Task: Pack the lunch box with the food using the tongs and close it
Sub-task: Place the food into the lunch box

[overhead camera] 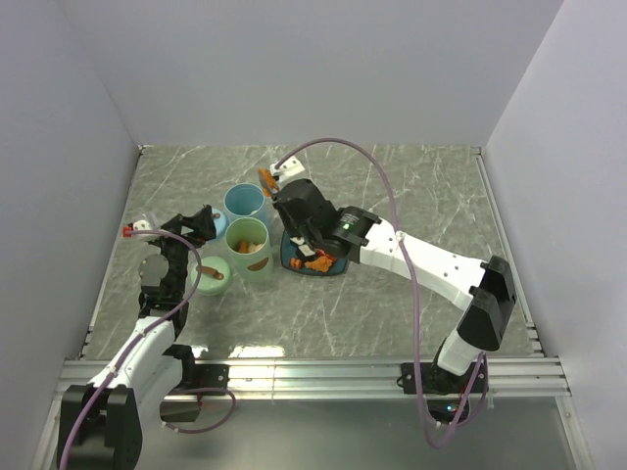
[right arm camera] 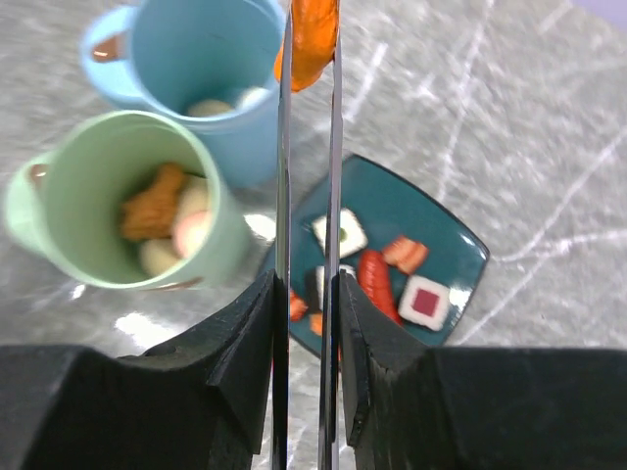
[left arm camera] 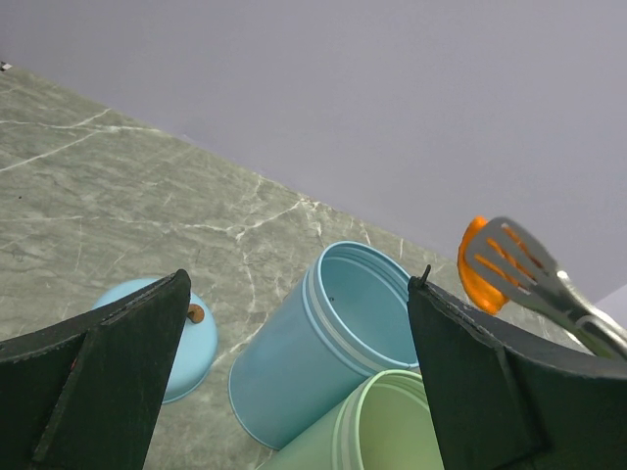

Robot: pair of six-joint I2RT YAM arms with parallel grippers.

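Note:
My right gripper (right arm camera: 307, 284) is shut on the silver tongs (right arm camera: 284, 147). The tongs pinch an orange chunk of food (right arm camera: 312, 34) at their tip, above the rim of the blue lunch box container (right arm camera: 201, 49). That container holds beige balls (right arm camera: 211, 106). The green container (right arm camera: 127, 201) next to it holds an orange-brown piece, a beige ball and a pink one. More food (right arm camera: 426, 299) lies on the teal plate (right arm camera: 460, 245). My left gripper (left arm camera: 299, 284) stands open and empty beside the blue container (left arm camera: 294, 362). From above, the right gripper (overhead camera: 284, 201) is between the plate (overhead camera: 338, 269) and the blue container (overhead camera: 243, 204).
A blue lid with a wooden knob (left arm camera: 167, 338) lies on the marble table left of the containers. A green lid (overhead camera: 211, 272) lies in front of the left gripper (overhead camera: 201, 223). Grey walls close in the table on three sides.

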